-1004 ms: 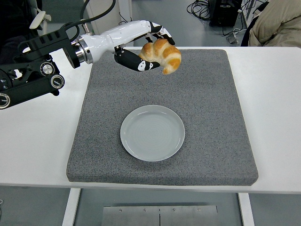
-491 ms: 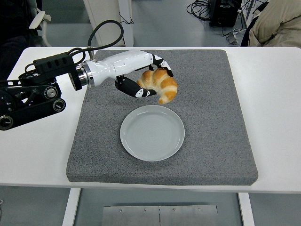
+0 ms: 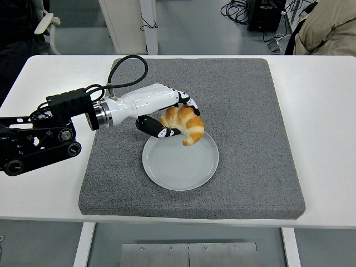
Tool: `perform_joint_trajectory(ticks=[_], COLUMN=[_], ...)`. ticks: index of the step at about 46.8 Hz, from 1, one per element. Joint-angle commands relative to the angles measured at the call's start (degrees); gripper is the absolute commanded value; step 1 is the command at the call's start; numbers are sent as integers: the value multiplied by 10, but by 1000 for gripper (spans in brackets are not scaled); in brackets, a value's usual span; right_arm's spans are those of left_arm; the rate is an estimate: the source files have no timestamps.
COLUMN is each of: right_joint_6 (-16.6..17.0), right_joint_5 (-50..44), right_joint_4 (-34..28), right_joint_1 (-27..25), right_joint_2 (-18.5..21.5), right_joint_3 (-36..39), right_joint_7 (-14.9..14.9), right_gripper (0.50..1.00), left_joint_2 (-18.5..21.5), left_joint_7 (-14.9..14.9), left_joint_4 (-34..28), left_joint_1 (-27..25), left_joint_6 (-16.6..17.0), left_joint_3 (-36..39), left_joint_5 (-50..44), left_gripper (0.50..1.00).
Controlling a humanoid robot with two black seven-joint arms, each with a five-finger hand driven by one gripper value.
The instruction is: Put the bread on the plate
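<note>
bread point(image 3: 183, 124) in fingers point(image 3: 186, 105), maybe touching plate point(image 3: 180, 167)

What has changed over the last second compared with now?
The left robot hand, still gripping the croissant, has carried it from above the far part of the grey mat toward the near edge and downward, so it now sits over the far rim of the plate. It has not let go. The plate and mat stayed where they were.
</note>
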Motion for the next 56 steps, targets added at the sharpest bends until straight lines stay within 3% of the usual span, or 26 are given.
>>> perform_joint_trajectory(ticks=[1,33,56], right_joint_6=[0,0,0], right_joint_5=[0,0,0], right_joint_4=[0,0,0], right_joint_1=[0,0,0], right_joint_2=[0,0,0], right_joint_3=[0,0,0], right_joint_7=[1,1,1], right_gripper=[1000,1000,1000], left_joint_2=[-3,-35,-46], left_joint_7=[0,-1,-1], left_joint_4=[1,39,52], left_joint_1=[9,82,95], left_joint_6=[4,48,52], left_joint_3=[0,0,0], left_joint_5=[2,75,76], left_gripper=[598,608,622])
